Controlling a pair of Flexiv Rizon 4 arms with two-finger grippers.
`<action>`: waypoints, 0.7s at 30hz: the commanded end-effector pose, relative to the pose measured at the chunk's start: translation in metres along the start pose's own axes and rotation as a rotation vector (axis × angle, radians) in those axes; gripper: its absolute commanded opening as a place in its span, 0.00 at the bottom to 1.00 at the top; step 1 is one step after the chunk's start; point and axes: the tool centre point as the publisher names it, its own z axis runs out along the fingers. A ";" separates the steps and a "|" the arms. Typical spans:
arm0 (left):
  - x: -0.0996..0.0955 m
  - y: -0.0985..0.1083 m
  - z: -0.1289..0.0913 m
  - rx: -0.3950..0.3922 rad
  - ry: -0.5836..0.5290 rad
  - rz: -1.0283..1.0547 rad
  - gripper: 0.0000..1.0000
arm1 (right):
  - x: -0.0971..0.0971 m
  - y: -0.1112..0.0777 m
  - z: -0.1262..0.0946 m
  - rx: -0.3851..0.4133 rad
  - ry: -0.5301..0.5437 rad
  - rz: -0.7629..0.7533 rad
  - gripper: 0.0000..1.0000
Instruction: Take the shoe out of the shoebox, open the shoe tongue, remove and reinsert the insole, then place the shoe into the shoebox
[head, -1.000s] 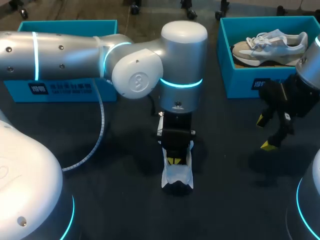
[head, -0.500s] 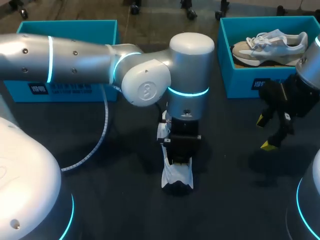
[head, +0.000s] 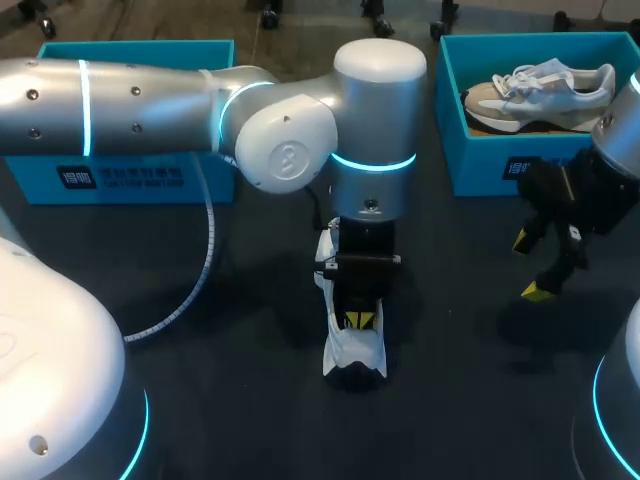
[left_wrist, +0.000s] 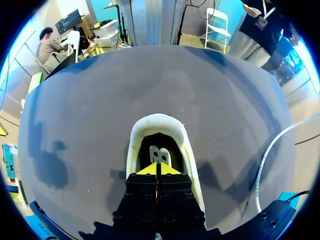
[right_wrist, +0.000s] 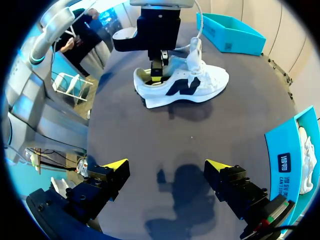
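Observation:
A white shoe (head: 352, 352) with a dark side logo stands on the dark table at mid front, its heel toward me. From the right wrist view the shoe (right_wrist: 200, 85) lies side-on with its tongue (right_wrist: 195, 52) pulled up. My left gripper (head: 358, 320) comes down from above into the shoe's opening near the heel, shut. In its own view the left gripper (left_wrist: 159, 169) has its tips pressed together inside the shoe (left_wrist: 157, 122); nothing shows between them. My right gripper (head: 529, 266) hangs open above the table at the right, and that right gripper (right_wrist: 166, 164) is empty.
A teal shoebox (head: 480, 165) at the back right holds a second, grey-and-white shoe (head: 540, 85). Another teal shoebox (head: 130, 180) stands at the back left, partly behind my left arm. A white cable (head: 205, 250) hangs from that arm over the table.
My left wrist has shifted slightly right over the shoe; its yellow tips went out of sight half a second ago and show again now. The right arm has not moved.

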 end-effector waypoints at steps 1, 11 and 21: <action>0.000 0.000 0.001 0.000 -0.001 0.001 0.00 | 0.000 0.000 0.001 0.001 -0.001 0.000 1.00; 0.000 0.021 0.024 -0.070 0.121 0.025 0.00 | 0.000 0.000 0.001 0.001 -0.001 0.000 1.00; 0.006 0.035 0.062 -0.075 0.145 0.016 0.00 | 0.000 0.000 0.001 0.001 -0.001 0.000 1.00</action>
